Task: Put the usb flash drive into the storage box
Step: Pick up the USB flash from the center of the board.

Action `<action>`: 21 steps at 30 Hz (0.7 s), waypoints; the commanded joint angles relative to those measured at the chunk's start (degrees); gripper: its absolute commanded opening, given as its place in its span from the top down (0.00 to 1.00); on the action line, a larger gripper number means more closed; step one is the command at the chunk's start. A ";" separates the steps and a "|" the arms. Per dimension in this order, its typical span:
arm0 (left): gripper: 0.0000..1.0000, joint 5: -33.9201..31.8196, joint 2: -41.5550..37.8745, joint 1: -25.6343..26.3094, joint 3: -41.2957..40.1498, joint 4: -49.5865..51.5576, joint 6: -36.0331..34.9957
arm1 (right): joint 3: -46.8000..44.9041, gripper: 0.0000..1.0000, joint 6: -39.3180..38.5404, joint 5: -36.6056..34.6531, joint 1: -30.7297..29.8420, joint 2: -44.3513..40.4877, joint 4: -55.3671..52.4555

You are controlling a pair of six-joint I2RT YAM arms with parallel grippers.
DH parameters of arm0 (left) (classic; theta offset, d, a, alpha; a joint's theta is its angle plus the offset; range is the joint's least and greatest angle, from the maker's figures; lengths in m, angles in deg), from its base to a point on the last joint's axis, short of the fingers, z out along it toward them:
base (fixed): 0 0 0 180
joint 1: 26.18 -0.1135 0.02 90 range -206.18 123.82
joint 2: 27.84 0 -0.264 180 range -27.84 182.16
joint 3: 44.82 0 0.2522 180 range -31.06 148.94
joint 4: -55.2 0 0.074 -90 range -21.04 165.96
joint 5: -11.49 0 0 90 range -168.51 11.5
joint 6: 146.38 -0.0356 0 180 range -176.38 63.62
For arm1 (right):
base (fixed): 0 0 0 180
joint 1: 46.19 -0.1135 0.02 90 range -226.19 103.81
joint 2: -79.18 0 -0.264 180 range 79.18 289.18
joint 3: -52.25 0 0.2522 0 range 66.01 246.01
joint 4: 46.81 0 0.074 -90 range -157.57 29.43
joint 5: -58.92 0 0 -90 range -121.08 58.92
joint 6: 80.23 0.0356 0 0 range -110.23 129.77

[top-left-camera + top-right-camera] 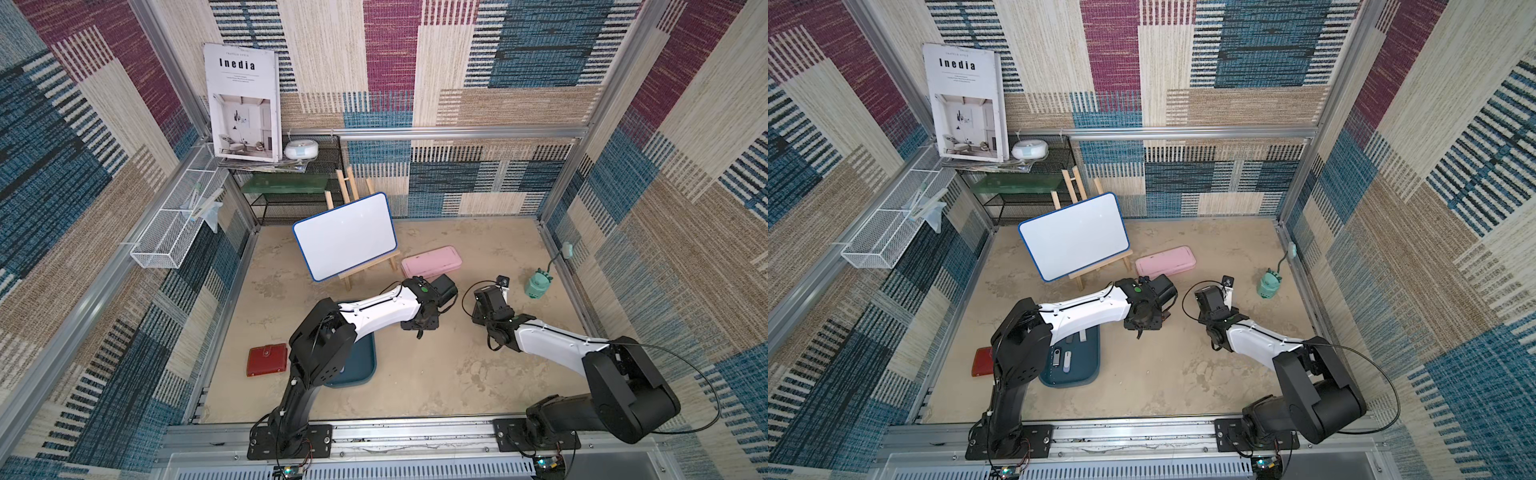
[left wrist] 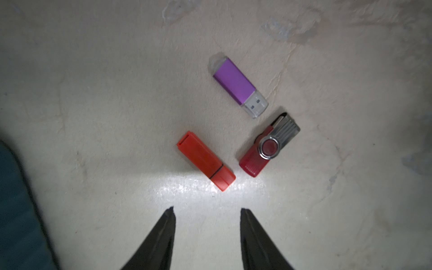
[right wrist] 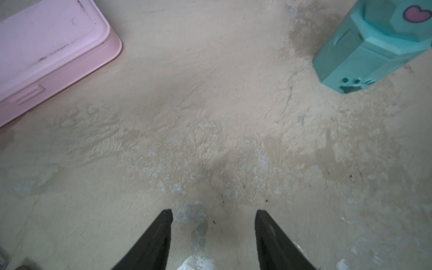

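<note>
Orange capped plastic USB flash drive (image 2: 205,161): mid-tabletop beside two more drives (image 2: 236,81), outside shallow teal plastic storage box (image 1: 1087,363) toward front-left corner. Left gripper (image 2: 207,210), jaws apart, empty, poised near it, seemingly to pick; right gripper (image 3: 214,212) likewise, idle.

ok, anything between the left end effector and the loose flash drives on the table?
Nothing visible. In the left wrist view the left end effector is open over bare table, and the orange flash drive lies nearest ahead of it. The dark red swivel drive sits close beside it; the purple drive lies beyond.
</note>
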 commanded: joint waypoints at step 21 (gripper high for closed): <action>0.51 -2.14 7.75 -2.34 7.39 5.20 -4.10 | -0.06 0.38 0.58 0.10 0.01 0.42 0.05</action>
